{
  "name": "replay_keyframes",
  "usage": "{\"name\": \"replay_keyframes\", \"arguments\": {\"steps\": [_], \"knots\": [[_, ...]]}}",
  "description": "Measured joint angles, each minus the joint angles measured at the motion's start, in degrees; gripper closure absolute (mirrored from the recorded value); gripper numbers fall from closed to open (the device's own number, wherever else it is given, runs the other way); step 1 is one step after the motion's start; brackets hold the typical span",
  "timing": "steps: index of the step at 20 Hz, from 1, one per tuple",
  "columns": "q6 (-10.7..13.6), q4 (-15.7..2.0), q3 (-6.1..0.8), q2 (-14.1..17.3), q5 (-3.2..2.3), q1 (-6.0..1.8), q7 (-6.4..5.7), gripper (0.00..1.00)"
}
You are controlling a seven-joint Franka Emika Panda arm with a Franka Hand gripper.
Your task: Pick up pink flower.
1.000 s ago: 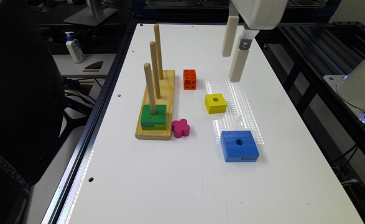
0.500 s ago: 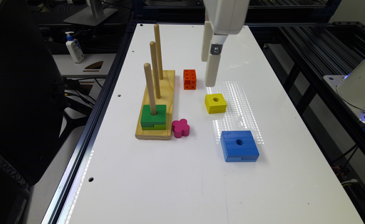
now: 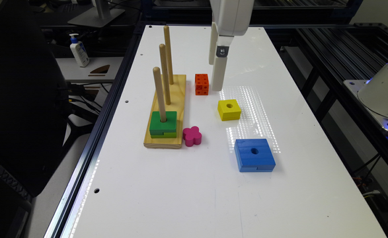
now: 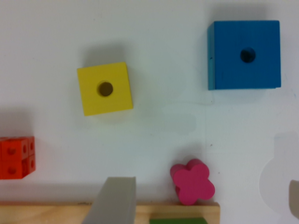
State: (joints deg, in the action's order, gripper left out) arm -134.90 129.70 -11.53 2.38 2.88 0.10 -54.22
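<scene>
A: Where is the pink flower (image 3: 192, 136)?
B: It lies flat on the white table (image 3: 187, 198), touching the wooden peg board (image 3: 167, 112) beside the green block (image 3: 162, 123).
A: And the gripper (image 3: 216, 74)?
B: It hangs above, near the orange cube (image 3: 201, 84), jaws spread apart, grasping nothing

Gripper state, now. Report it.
Gripper: open and empty, hanging above the table beside the orange cube, not yet at the pink flower.
</scene>
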Motion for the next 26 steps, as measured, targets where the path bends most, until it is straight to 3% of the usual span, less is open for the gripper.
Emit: {"name": "replay_keyframes", "arguments": {"steps": [9, 13, 17, 26], "knots": [[0.00, -3.32, 0.02, 3.06, -0.33, -0.17, 0.00, 0.00], [-0.12, -3.56, 0.02, 4.32, -0.59, -0.17, 0.00, 0.00], [-1.90, -3.62, 0.02, 6.35, -0.98, -0.17, 0.00, 0.00], [-3.60, -3.98, 0.03, 8.99, -1.24, -0.17, 0.00, 0.00]]}}
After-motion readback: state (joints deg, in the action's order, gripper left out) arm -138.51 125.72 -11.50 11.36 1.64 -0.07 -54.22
